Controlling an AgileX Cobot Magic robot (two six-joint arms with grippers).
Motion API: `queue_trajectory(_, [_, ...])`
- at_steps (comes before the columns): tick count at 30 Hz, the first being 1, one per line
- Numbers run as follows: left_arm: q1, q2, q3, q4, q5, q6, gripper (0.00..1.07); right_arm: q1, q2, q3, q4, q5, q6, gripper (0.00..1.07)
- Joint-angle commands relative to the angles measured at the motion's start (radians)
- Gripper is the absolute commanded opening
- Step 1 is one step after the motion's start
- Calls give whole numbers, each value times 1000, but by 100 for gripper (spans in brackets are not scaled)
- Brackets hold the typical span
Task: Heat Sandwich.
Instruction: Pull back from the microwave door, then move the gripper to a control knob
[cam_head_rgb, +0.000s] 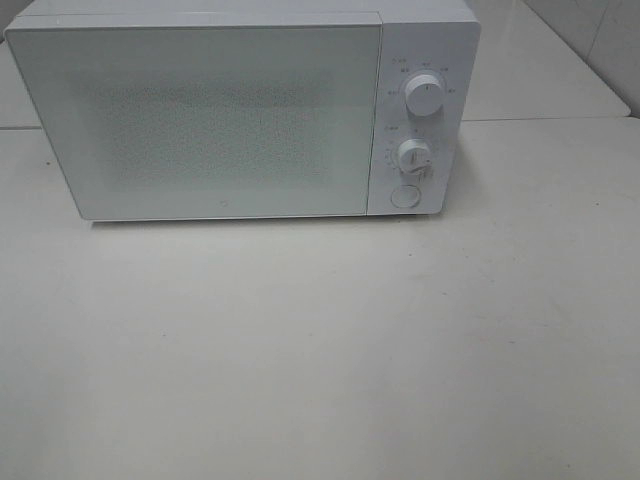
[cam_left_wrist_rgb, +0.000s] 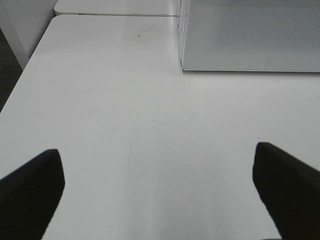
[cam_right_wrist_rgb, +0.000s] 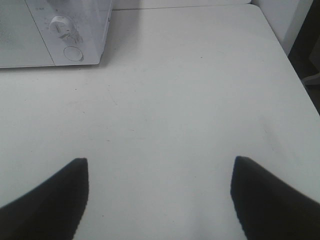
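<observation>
Sandwich seen in no view; whereabouts unknown. Boxy white microwave (cam_head_rgb: 200, 115) stands door-shut on pale tabletop (cam_head_rgb: 320, 350). Left end effector (cam_left_wrist_rgb: 155, 152), right end effector (cam_right_wrist_rgb: 160, 161): both spread apart, empty. Right lies nearer the knob panel (cam_head_rgb: 420, 130).

The white microwave (cam_head_rgb: 240, 110) stands upright at 12 o'clock on the table (cam_head_rgb: 300, 360), its door (cam_head_rgb: 200, 120) shut. At the door's 3 o'clock are two dials (cam_head_rgb: 424, 96) above a round button (cam_head_rgb: 404, 196).
</observation>
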Motion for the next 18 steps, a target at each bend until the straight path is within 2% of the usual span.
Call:
queue_trajectory(1, [-3,-27,3,-2,-5,-5,97,-7,-25,0,0,-11,6,75])
queue_trajectory(18, [-3,-27,3,-2,-5,-5,97,-7,-25,0,0,-11,6,75])
